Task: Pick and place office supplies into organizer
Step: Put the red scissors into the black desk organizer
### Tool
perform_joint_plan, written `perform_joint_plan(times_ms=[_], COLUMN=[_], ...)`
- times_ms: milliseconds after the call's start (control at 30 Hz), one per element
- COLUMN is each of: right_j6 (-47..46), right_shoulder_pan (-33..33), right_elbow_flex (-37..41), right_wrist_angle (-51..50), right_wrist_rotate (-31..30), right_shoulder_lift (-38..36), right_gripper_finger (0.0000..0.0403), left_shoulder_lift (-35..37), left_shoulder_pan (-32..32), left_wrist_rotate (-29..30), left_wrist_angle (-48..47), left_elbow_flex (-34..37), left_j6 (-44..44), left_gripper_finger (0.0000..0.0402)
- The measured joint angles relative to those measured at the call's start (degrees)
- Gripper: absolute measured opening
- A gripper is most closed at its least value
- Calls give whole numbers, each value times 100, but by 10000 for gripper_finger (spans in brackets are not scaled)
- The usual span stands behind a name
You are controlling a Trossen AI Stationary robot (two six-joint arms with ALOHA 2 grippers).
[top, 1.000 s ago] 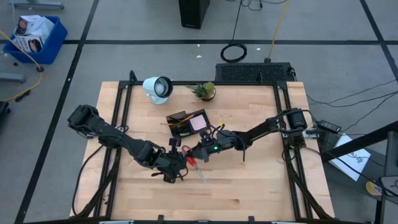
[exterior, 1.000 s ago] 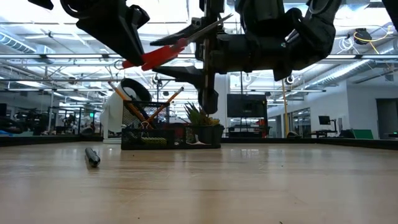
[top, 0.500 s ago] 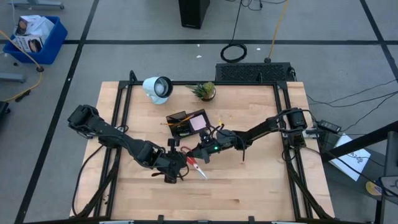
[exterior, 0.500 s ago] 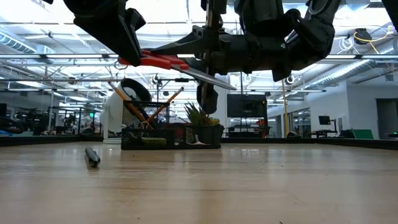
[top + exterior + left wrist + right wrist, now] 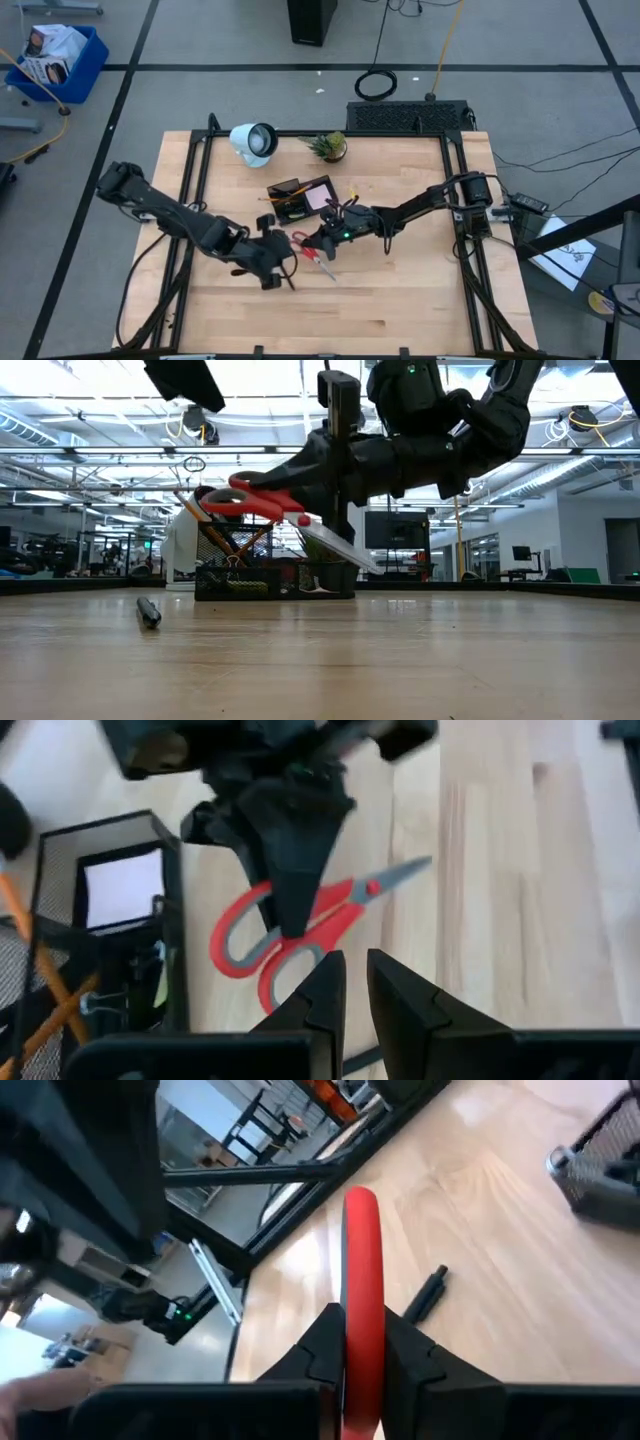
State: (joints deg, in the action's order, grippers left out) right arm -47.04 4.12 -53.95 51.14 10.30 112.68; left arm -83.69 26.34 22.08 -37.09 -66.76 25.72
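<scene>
Red-handled scissors (image 5: 308,248) hang above the middle of the table, with my right gripper (image 5: 322,243) shut on them. In the low view the handles (image 5: 245,503) are up and the blades (image 5: 340,548) slant down. My left gripper (image 5: 355,982) stands just near-left of the scissors. Its fingers are almost together with nothing between them. The black mesh organizer (image 5: 298,200) stands beyond, holding a pale pink pad (image 5: 320,195) and orange pencils (image 5: 232,538). A dark pen (image 5: 148,611) lies flat on the table. My right gripper pinches one red handle loop (image 5: 362,1250) of the scissors between its two fingers (image 5: 325,1342), close to where the handles meet the blades (image 5: 330,920). The fingers come from the table's right and slant downward. The scissors are lifted clear, with the blade tips lowest.
A white round lamp (image 5: 253,142) and a small potted plant (image 5: 328,147) stand at the far edge. A black unit with cables (image 5: 405,115) sits behind the table. Bare wood (image 5: 400,300) lies toward the near and right sides.
My left gripper has let go of the scissors and drawn back up. My right gripper has taken hold of the handle. The scissors have tipped over, from blades pointing up to blades slanting down, and they stay clear of the table.
</scene>
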Motion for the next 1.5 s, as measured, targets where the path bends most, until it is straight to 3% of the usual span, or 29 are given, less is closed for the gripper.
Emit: perform_joint_plan(times_ms=[167, 467, 600, 700, 767, 933, 1100, 1167, 1300, 1500], right_j6=[688, 2558, 3324, 4066, 4455, 4855, 4828, 4973, 5583, 5875], right_shoulder_pan=[-4, -2, -2, -4, -15, -201, -550, -632, -673, -823], right_elbow_flex=[0, -4, -9, -9, -9, -11, -286, -505, -873, -1147], right_wrist_angle=[337, 1301, 1923, 2004, 2086, 2522, 2429, 2197, 1864, 1567], right_wrist_rotate=[-75, -752, -1086, -1376, -1533, -1630, -1628, -1627, -1611, -1266], right_shoulder_lift=[-54, -59, -74, -125, -168, -175, -173, -173, -168, -133], right_gripper_finger=[23, 23, 23, 24, 24, 23, 23, 24, 24, 24], left_shoulder_lift=[312, 391, 394, 571, 714, 1331, 2448, 2862, 3590, 4134], left_shoulder_pan=[137, 439, 778, 1156, 1328, 1408, 1467, 1467, 1472, 1465], left_wrist_rotate=[154, 1231, 1954, 2479, 2442, 1485, 1310, 899, 223, 197], left_wrist_angle=[79, -969, -640, 499, 1742, 4300, 6059, 6773, 7937, 8578], left_elbow_flex=[0, 2, 267, 738, 1249, 2757, 4047, 4498, 5270, 5927], left_j6=[357, 1264, 1372, 936, 327, -996, -1854, -2200, -2739, -2981], left_gripper_finger=[64, 180, 211, 221, 222, 223, 223, 223, 223, 223])
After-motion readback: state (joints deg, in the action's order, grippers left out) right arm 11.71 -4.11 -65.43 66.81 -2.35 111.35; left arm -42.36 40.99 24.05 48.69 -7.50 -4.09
